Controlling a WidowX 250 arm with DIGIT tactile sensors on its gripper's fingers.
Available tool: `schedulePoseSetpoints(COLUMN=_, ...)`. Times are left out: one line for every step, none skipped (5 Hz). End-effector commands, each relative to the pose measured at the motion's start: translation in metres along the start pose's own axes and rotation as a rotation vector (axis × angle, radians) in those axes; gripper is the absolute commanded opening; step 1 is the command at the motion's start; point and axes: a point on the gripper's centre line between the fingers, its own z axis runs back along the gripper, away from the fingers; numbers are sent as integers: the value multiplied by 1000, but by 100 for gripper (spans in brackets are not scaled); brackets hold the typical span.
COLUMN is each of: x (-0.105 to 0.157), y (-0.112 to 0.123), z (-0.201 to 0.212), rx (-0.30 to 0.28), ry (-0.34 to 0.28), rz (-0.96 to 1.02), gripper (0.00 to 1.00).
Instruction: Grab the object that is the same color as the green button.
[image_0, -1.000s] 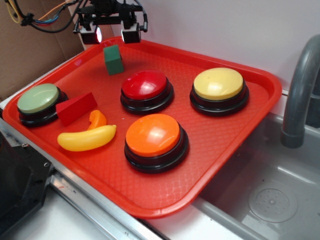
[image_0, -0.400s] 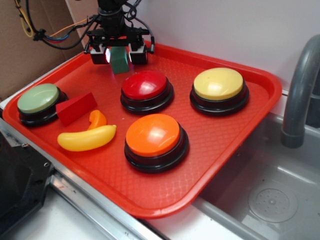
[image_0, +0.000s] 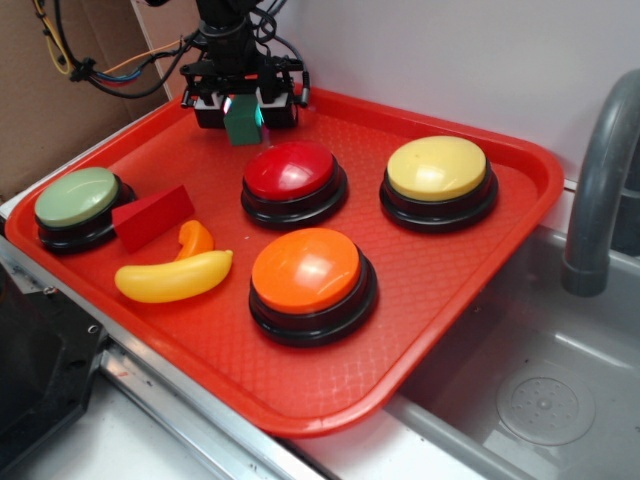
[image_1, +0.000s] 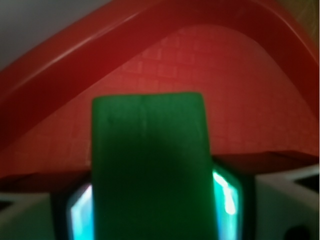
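red tray (image_0: 480, 300) plastic, fine grid texture; buttons' domes glossy; green block (image_1: 150, 170) smooth, matt; faucet (image_0: 600, 170) matt grey.

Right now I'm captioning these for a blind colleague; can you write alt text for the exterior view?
A robot hand sits low at the far edge of a red tray, its fingers on either side of a small green block. Also on the tray: sage-green, red, yellow and orange dome buttons, a red wedge and a yellow toy banana.
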Motion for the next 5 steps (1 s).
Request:
schedulePoseSetpoints(x=-9, y=15, z=58, rx=-45, ry=3, rz=-196, gripper=0)
schedulePoseSetpoints(x=-25, y=23, z=106, rx=-81, ry=-44, rz=-355, gripper=0)
schedulePoseSetpoints(x=-44, y=30, z=139, rx=-93, ry=-2, rz=-499, gripper=0)
schedulePoseSetpoints(x=-68, y=17, z=156, rx=-93, ry=30, rz=-701, gripper=0)
schedulePoseSetpoints(x=-81, y=7, z=166, rx=-134, ry=41, rz=-770, gripper=0)
